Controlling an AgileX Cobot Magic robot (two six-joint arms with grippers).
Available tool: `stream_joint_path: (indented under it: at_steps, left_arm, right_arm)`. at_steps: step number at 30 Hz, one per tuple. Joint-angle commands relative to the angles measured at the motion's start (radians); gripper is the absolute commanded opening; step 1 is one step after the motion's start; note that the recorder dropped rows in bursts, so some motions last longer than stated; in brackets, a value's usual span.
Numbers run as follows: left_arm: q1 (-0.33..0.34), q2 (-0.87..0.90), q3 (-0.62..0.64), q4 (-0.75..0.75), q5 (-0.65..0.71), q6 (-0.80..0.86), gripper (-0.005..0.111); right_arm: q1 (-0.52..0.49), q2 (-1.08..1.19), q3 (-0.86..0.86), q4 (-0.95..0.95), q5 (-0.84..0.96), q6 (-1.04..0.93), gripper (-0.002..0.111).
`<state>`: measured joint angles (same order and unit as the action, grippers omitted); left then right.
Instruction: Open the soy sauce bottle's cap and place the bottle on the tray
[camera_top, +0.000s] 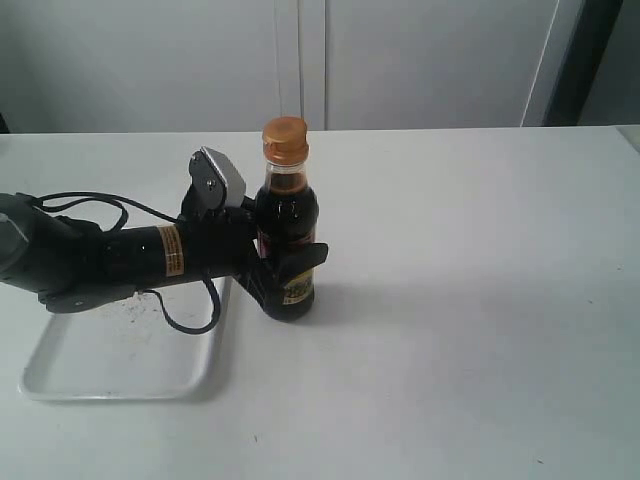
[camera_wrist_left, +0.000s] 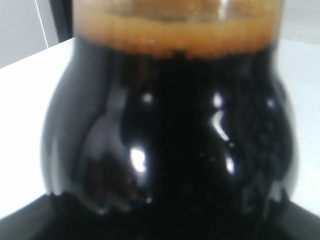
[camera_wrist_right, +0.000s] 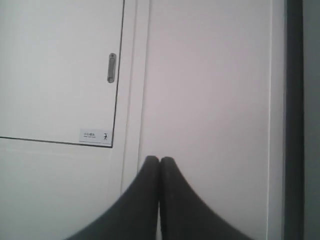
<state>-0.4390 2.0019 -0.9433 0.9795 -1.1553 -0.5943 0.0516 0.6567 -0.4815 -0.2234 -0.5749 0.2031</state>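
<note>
The soy sauce bottle (camera_top: 290, 215) stands upright on the white table, just right of the tray (camera_top: 120, 375). Its orange-brown cap (camera_top: 285, 138) sits on the neck with the lid down. My left gripper (camera_top: 292, 268) reaches in from the left and is shut on the bottle's lower body, one black finger wrapping the front of the label. In the left wrist view the dark bottle (camera_wrist_left: 170, 140) fills the picture and hides the fingers. My right gripper (camera_wrist_right: 160, 162) is shut on nothing, faces a white cabinet wall, and is out of the exterior view.
The left arm (camera_top: 110, 255) and its cables lie over the tray's far part. The white table (camera_top: 480, 300) stretches to the right of the bottle. A white cabinet door with a metal handle (camera_wrist_right: 111, 68) fills the right wrist view.
</note>
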Motion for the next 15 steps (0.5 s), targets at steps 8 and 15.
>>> stream_joint_path:
  at_steps: [8,15]
  left_arm:
    - [-0.004,0.000,0.004,0.047,0.058,-0.003,0.000]
    - [-0.004,0.000,0.004,0.050,0.057,-0.005,0.000]
  right_arm:
    - [0.053,0.320,-0.129,-0.181,-0.061,0.063,0.000]
    - [0.197,0.449,-0.136,-0.052,-0.090,-0.121,0.000]
